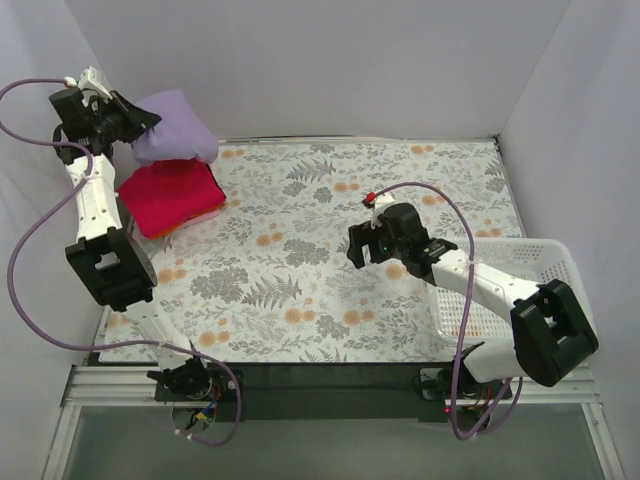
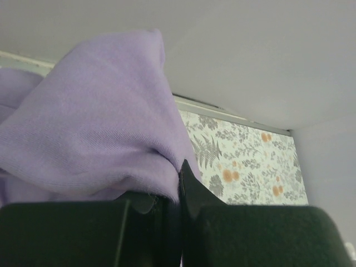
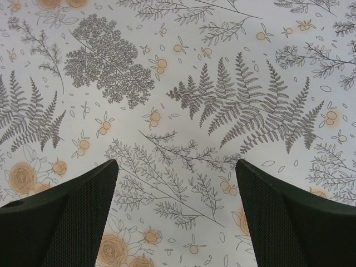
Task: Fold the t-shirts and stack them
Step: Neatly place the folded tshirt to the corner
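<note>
Closest to where I stand are the two arm bases [image 1: 190, 380], bolted along the near edge with purple cables looping off them. Beyond them the table [image 1: 330, 290] fills most of the room, covered in a print of grey ferns and small orange flowers. A white mesh basket [image 1: 545, 262] sits at its right edge, partly under the right arm.

Over in the far-left corner the red t-shirt [image 1: 170, 198] lies folded flat on the table. Just above and behind it hangs the lavender t-shirt [image 1: 180, 130] – a bunched, rounded bundle lifted off the table against the wall (whether its lower edge touches the red one I can't tell from here). The left gripper [image 1: 140, 118] has it: from the wrist view the black fingers [image 2: 192, 186] are pinched together with a fold of lavender cloth caught between them.

The right gripper [image 1: 360, 245] hangs over the middle of the table – its jaws spread wide, nothing between them but fern pattern.
</note>
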